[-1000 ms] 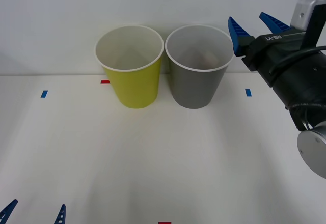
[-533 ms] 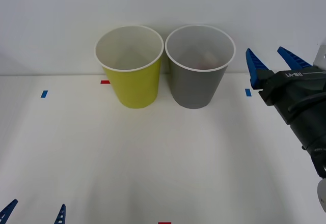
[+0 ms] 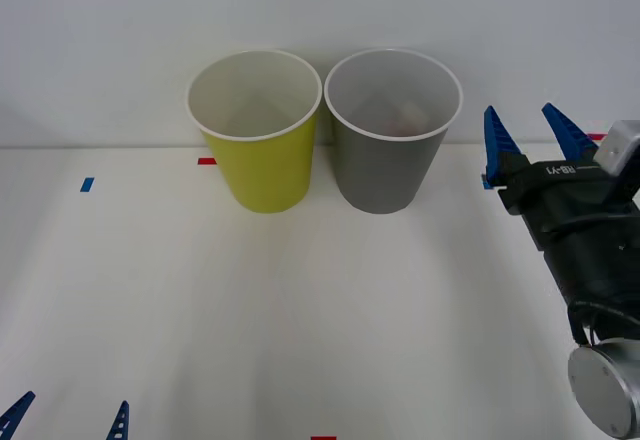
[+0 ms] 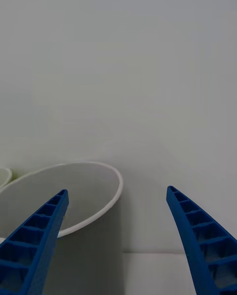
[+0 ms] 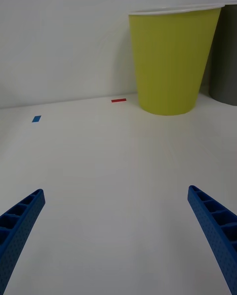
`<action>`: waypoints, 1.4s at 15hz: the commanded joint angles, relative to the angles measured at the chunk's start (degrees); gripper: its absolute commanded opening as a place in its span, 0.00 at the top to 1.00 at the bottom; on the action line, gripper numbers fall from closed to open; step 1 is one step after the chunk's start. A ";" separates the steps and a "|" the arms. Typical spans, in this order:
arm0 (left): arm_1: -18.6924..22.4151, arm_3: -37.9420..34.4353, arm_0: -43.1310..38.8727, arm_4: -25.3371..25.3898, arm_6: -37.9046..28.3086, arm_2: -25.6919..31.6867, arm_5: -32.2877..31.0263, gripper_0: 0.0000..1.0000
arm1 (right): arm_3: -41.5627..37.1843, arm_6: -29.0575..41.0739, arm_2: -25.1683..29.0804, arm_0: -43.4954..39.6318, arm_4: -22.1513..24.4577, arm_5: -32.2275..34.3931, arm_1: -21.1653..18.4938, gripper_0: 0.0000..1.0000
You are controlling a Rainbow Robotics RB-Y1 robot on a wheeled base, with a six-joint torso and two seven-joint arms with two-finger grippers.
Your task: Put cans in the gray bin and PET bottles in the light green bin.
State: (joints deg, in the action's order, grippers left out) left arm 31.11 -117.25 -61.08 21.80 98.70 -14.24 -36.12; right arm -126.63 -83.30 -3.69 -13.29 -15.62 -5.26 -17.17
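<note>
Low at the near left edge of the white table (image 3: 300,310), we see the left gripper (image 3: 68,417) parked, its two blue fingers spread wide with nothing between them. From its wrist camera we look across bare tabletop toward a small blue tape mark (image 5: 36,119) and a red tape mark (image 5: 118,100) near the back wall.

Farther along, at the back of the table, we find the light green bin (image 3: 256,130) standing upright, white inside and white at the rim. Just to its right stands the gray bin (image 3: 391,128), also upright, the two rims nearly touching; we cannot tell whether they actually meet. Inside the gray bin we make out a faint reddish patch (image 3: 407,113) low against the pale wall. It may be the red can, but the view into the bin is too dim for us to be sure.

On the right, we see the right gripper (image 3: 527,137) held above the table, just beside the gray bin and at about rim height, clear of the rim. Its ribbed blue fingers (image 4: 200,235) stand apart and hold nothing. In the right wrist view, we see the pale rim of the gray bin next to one finger, with the plain wall behind. A second blue tape mark sits at the right of the table in the front view.
</note>
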 commanded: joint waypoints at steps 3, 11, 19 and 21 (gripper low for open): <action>0.00 0.00 0.00 0.00 0.00 0.00 0.00 0.00 | 9.73 -3.80 -1.15 -8.69 2.53 17.04 -2.34 0.35; 0.00 0.00 0.00 0.00 0.00 0.00 0.00 0.00 | 9.73 -7.93 -1.41 -27.49 6.04 32.16 1.70 0.35; 0.00 0.00 0.00 0.00 0.00 0.00 0.00 0.00 | 15.18 -9.25 -3.17 -38.92 8.68 46.31 4.60 0.36; 0.00 0.00 0.00 0.00 0.00 0.00 0.00 0.00 | 15.18 -8.72 -3.17 -41.73 8.68 47.89 4.25 0.35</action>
State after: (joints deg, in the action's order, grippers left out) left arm 31.11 -117.25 -61.08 21.80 98.70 -14.24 -36.12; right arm -111.45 -92.25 -6.80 -53.96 -6.96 41.92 -12.71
